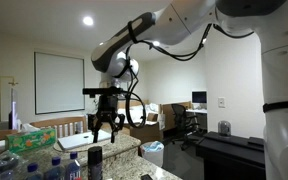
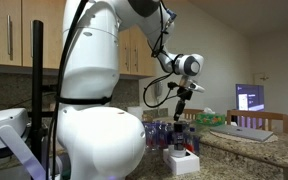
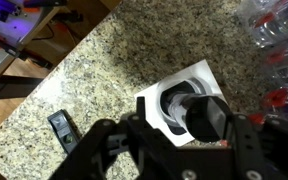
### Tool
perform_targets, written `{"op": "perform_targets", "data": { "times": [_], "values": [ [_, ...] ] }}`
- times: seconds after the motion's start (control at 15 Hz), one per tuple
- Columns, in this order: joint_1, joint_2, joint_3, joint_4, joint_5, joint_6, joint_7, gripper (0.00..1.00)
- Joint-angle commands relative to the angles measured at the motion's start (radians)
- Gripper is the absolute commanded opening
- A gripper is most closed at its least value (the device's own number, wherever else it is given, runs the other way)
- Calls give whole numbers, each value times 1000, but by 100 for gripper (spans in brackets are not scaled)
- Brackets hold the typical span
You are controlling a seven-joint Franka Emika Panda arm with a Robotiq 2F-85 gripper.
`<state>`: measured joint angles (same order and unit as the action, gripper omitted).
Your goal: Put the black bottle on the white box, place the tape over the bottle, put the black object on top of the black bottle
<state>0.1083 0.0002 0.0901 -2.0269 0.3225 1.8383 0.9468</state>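
In an exterior view, shows the gripper [image 1: 105,132] hanging over the cluttered counter with spread fingers holding nothing; cannot pick out the black bottle there for certain. In an exterior view, places the gripper [image 2: 180,118] straight above the white box [image 2: 182,165] near the counter's edge. In the wrist view, finds the black bottle [image 3: 201,112] upright on the white box [image 3: 189,75], ringed by the tape [image 3: 172,100], just beyond the open fingers and close to the right one. Likely next: fetch the black object [image 3: 62,127] lying well left on the granite. Approach squarely, grip across its narrow sides, then lower gently onto the bottle top without nudging the tape.
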Motion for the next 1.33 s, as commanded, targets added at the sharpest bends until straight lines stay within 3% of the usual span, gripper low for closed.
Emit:
{"op": "perform_targets", "data": {
  "times": [0.0, 0.07, 0.33, 0.67, 1.0, 1.27],
  "values": [
    [-3, -7, 4, 8, -8, -21, 41, 95],
    [-4, -10, 3, 6, -7, -23, 41, 100],
    [-29, -50, -26, -25, 1, -24, 31, 100],
    [-116, -70, -119, -50, -3, -53, -23, 100],
    [-192, 69, -194, -19, -52, -94, -162, 100],
    [-194, 188, -206, -22, -111, -91, -238, 100]
  ]
}}
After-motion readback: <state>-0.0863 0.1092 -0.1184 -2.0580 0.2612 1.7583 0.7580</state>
